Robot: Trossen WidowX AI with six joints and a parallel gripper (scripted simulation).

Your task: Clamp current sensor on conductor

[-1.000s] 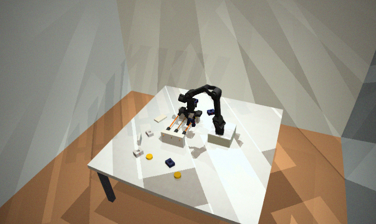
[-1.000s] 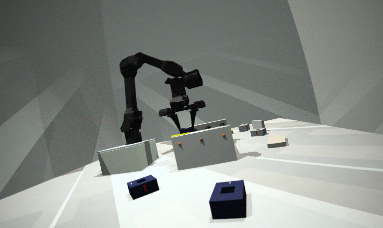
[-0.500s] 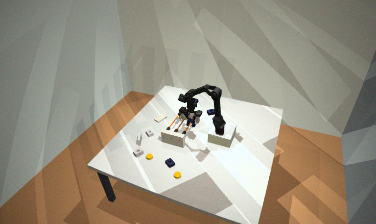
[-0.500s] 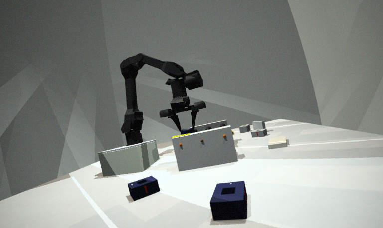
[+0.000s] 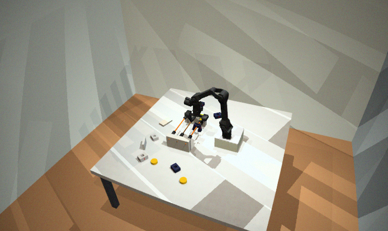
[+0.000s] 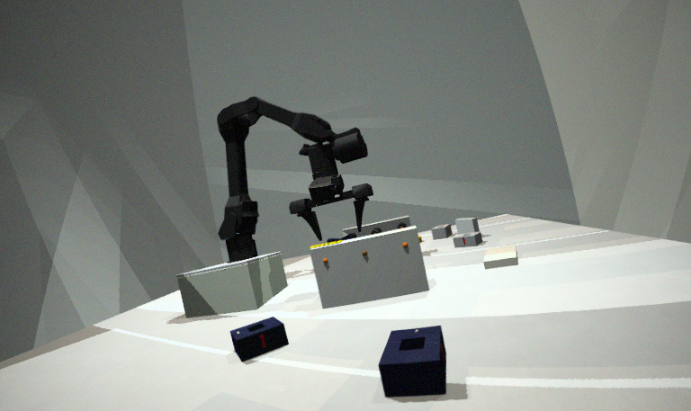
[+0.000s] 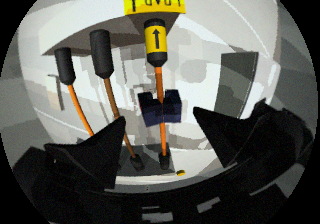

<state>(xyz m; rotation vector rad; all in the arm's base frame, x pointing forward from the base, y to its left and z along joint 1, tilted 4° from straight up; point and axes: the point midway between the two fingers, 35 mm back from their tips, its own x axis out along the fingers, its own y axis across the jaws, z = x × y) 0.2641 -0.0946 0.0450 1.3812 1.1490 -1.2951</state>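
Observation:
A dark blue split-core sensor sits round the rightmost orange conductor, below its yellow sleeve with a black arrow. The yellow LOAD marker lies beyond the sleeve, on the far block. The sensor's jaws still look open round the wire; I cannot see its own arrow. My gripper is open wide, with one finger on each side of the sensor and not touching it. In the exterior view the grey front block hides most of the sensor.
Two more orange conductors run to the left. Loose dark blue sensors lie in front, with two yellow discs, small grey boxes and a beige slab.

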